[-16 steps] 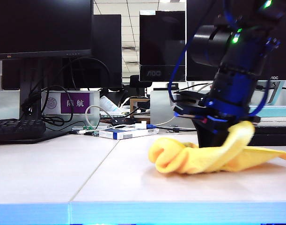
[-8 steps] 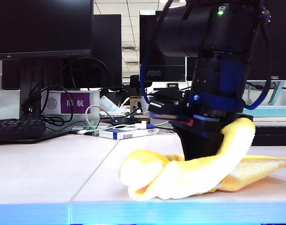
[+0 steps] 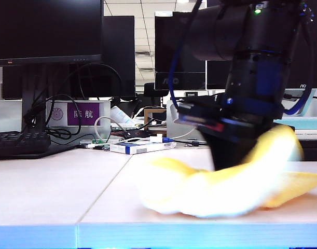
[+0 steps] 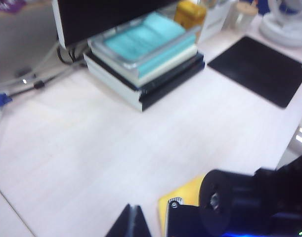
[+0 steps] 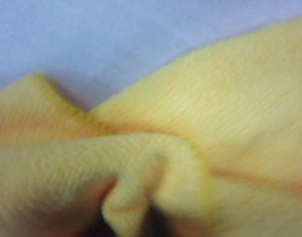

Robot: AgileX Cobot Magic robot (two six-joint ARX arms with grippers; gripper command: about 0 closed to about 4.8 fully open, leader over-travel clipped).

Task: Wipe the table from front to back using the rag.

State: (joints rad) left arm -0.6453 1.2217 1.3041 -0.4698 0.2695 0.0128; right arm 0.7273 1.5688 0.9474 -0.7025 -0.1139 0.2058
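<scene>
Yellow rag (image 3: 220, 192): bunched and blurred on the table (image 3: 49, 181) near the blue front edge, at about 5 o'clock in the exterior view. You judge it was gathered here so the wipe can run from front to back.

Right gripper (image 3: 233, 155): planted down into the rag's folds, one fold draped up against it at 3 o'clock. Its wrist view is filled with yellow cloth (image 5: 190, 123), and only the dark fingertips show at the bottom edge, so you cannot tell whether the jaws grasp the rag or have let go.

Left gripper (image 4: 132, 223): fingertips pressed together, clenched on nothing, hovering above the table just beside a rag corner (image 4: 183, 195) and the right arm's dark body (image 4: 249, 202). You judge it is parked out of the way.

Around: a white-and-blue box (image 3: 140, 147) lies toward the back at 10 o'clock from the rag, with cables (image 3: 104, 129), a keyboard (image 3: 18, 143) and monitors (image 3: 44, 28) behind. A teal-topped stack (image 4: 146, 52) and black mat (image 4: 259, 69) sit farther back.

In the way: on a straight push rearward, you judge the box and cables are the first obstacles.
</scene>
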